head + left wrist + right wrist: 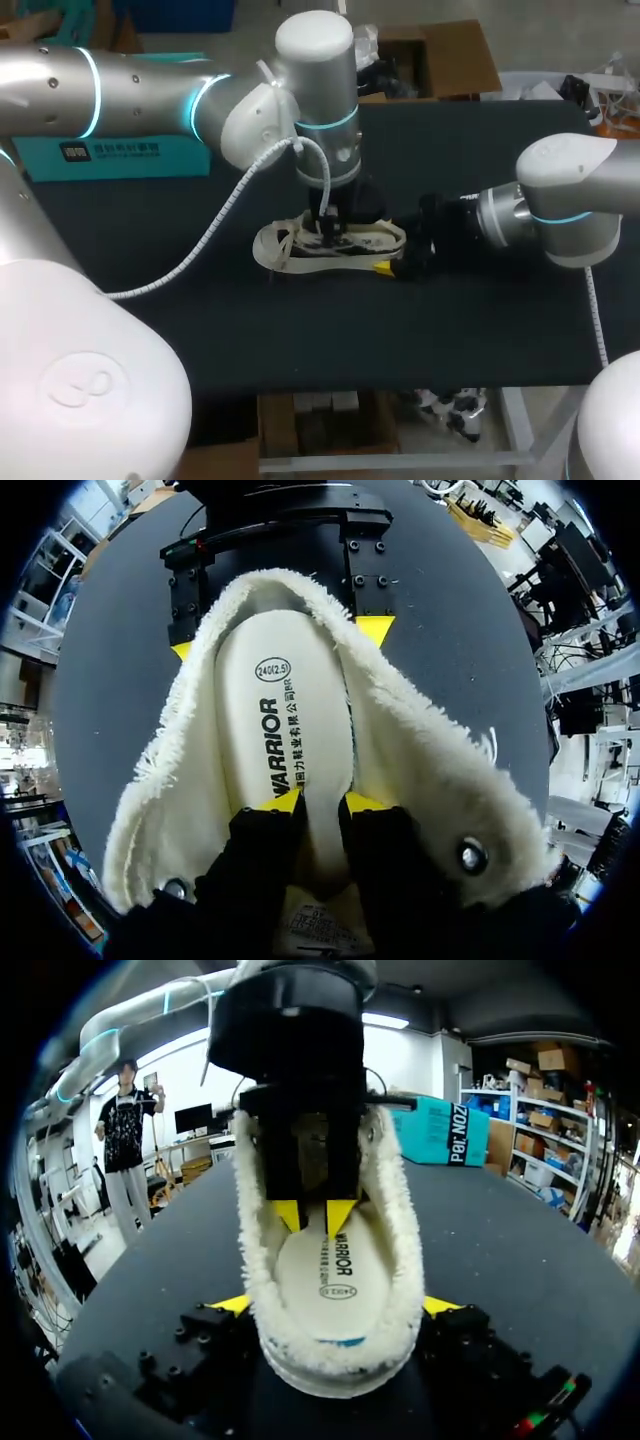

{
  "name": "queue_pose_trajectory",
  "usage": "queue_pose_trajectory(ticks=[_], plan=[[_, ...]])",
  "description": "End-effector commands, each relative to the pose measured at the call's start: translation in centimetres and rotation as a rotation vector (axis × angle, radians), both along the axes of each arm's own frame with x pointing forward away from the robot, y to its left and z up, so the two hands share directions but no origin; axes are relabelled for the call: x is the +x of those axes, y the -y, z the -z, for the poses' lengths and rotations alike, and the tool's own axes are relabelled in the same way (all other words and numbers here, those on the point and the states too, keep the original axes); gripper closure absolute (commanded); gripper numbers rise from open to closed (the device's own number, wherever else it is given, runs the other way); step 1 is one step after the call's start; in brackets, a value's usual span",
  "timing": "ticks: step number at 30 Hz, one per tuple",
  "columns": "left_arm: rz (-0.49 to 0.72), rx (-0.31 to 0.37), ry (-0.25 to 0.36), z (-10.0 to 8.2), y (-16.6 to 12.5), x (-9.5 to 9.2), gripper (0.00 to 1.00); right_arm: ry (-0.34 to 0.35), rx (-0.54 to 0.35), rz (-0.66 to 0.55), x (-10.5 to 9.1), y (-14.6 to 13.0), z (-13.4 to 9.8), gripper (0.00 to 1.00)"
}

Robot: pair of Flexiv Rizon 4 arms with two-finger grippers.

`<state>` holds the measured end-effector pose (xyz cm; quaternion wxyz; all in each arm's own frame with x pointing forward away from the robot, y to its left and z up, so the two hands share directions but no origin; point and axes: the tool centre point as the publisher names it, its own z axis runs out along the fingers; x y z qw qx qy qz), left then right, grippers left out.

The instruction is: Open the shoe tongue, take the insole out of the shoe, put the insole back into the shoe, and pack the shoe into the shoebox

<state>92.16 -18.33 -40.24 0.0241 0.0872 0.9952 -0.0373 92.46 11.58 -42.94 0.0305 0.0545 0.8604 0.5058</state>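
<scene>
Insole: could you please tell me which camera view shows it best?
The left wrist view: it looks straight into the shoe, so the insole lies nearly whole ahead of the left pincer. The right wrist view shows its heel half; the head view hides most of it.

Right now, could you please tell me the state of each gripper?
Left gripper: on the insole inside the shoe; nearly shut.
Right gripper: closed on the shoe's heel.
</scene>
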Motion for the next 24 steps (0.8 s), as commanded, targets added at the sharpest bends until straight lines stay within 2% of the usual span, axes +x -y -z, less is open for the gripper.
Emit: queue_pose_trajectory(ticks=[1, 3, 8, 13, 17, 24], plan=[[-0.037, 0.054, 0.123, 6.4, 1.8, 0.5, 1.0, 0.001, 0.003, -0.002, -0.1, 0.0, 0.4, 1.0], [-0.056, 0.065, 0.164, 6.7, 1.7, 0.6, 1.0, 0.001, 0.003, -0.002, -0.1, 0.0, 0.4, 1.0], [-0.067, 0.032, 0.166, 5.7, 1.6, 0.8, 1.0, 0.001, 0.003, -0.002, -0.1, 0.0, 0.4, 1.0], [-0.058, -0.038, 0.11, 3.0, 1.2, 0.8, 1.0, 0.001, 0.003, -0.002, -0.1, 0.0, 0.4, 1.0], [-0.057, -0.104, 0.061, 0.0, 0.8, 0.9, 1.0, 0.001, 0.003, -0.002, -0.1, 0.0, 0.4, 1.0], [-0.034, -0.204, -0.009, -3.4, 0.7, 0.5, 1.0, 0.001, 0.003, -0.002, -0.1, 0.0, 0.4, 1.0]])
